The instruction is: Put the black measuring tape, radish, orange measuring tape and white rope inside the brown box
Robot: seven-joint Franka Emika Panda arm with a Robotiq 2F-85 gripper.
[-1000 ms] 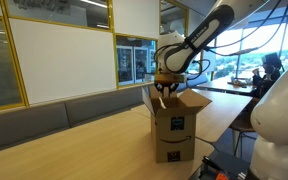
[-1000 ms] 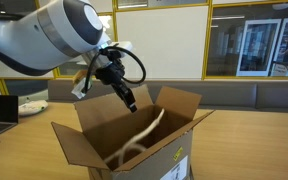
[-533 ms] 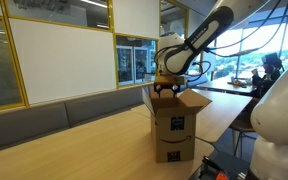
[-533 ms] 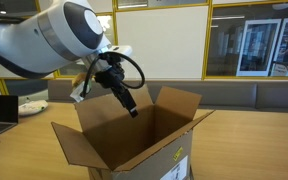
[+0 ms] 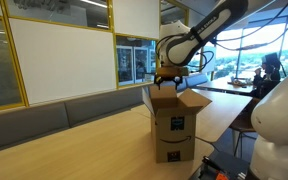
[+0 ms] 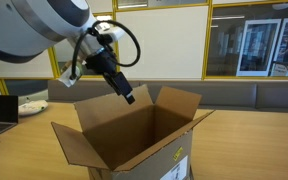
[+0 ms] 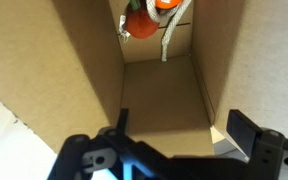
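In the wrist view the end effector (image 7: 174,155) hangs over the open brown box (image 7: 84,70) with its fingers spread wide and nothing between them, so it has let go. The white rope (image 7: 168,38), which dangled from it a second ago, now lies on the box floor at the far side. The visible strand runs near to far with a slight slant, its free end pointing toward the near side and the rest passing out of frame. Just left of it sits a reddish lump, probably the radish (image 7: 139,24), and a bright orange edge beside it looks like the orange measuring tape (image 7: 166,4). The black measuring tape cannot be made out. In an exterior view the end effector (image 6: 129,98) sits higher above the opening than before, and the rope that trailed over the inside is gone from sight below the flaps. In an exterior view the box (image 5: 173,128) stands upright on the desk (image 5: 74,140), long axis vertical, mouth facing up, with the end effector (image 5: 164,86) just above its rim. The rope step looks done, and possibly the whole task
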